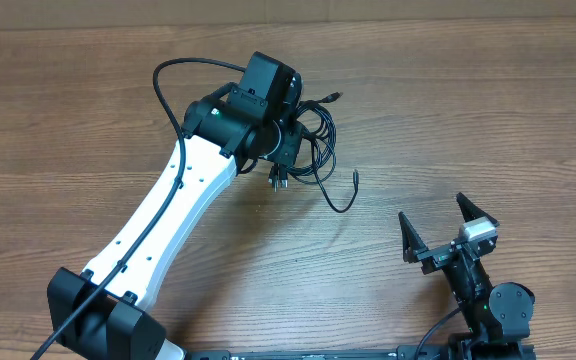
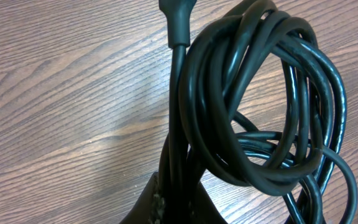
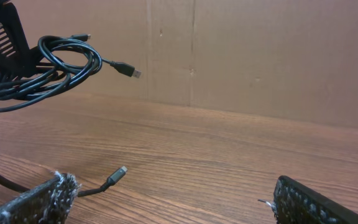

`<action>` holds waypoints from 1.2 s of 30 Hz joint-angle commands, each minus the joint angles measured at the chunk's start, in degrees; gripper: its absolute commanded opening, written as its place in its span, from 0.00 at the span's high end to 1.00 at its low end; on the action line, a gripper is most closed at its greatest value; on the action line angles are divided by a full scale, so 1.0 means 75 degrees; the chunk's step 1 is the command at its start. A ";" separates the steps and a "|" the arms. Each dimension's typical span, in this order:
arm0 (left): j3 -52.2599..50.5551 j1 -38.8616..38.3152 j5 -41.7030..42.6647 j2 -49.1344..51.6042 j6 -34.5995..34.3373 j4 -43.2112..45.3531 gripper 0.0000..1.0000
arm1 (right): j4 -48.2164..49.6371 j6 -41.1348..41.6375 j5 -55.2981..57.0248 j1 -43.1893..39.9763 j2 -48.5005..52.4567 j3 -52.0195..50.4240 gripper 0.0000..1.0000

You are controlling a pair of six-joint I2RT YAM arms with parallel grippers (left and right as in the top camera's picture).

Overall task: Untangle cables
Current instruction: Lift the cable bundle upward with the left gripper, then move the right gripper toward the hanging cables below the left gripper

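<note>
Left fingers [image 2: 159, 200] clamp the looped cables [image 2: 260, 93] aloft, right gripper [image 1: 431, 208] spread and empty near right; a one-armed pull could cinch them tighter or slip.

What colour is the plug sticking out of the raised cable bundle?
The plug is black with a silvery end; clearest in right wrist view.

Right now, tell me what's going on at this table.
The left gripper has a coiled bundle of black cables clamped and raised off the table. The right wrist view shows the loops hanging in the air. One loose strand trails down, with its plug tip in the air. The right gripper sits open near the front edge, holding nothing. No untangling is done yet.
</note>
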 commanded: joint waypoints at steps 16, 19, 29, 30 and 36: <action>0.0256 0.0044 0.0370 -0.0015 0.0201 -0.0096 0.96 | 0.0055 0.0000 0.0093 0.0000 -0.0012 -0.0076 0.00; 0.0262 0.0073 0.0370 -0.0015 0.0562 -0.0216 0.96 | 0.0076 0.0000 0.0831 -0.0020 -0.0012 -0.0076 0.00; 0.0274 0.0621 0.1011 -0.0038 0.2940 -0.0472 0.96 | 0.1061 0.0323 -0.1131 -0.0012 -0.0012 -0.0076 0.00; 0.0274 0.0685 0.1107 -0.0038 0.3194 -0.0472 0.96 | 0.1163 0.0749 -0.1358 -0.0012 -0.0012 -0.0076 0.00; 0.0274 0.0813 0.1317 -0.0038 0.5397 -0.0702 0.96 | 0.0787 0.4304 -0.1836 -0.0012 -0.0012 -0.0073 0.00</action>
